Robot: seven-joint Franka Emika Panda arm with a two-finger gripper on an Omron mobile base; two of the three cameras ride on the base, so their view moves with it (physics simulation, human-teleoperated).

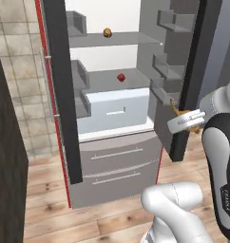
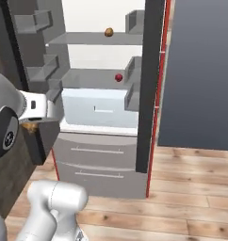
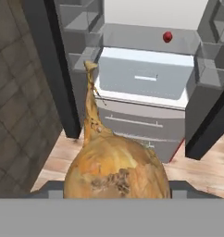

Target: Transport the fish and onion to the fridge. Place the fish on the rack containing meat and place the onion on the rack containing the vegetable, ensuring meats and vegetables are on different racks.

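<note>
The fridge (image 1: 112, 95) stands open at frame centre; the claw (image 1: 186, 121) grips the onion (image 3: 116, 173). Approach the red vegetable (image 1: 120, 77) level, stalk clear of door bins.

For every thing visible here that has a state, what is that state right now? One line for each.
Fridge: doors open.
Drawer: closed.
Onion: held in the pincer, outside the fridge.
Pincer: shut on the onion.
Meat: resting on the upper shelf.
Vegetable: resting on the lower shelf.
</note>
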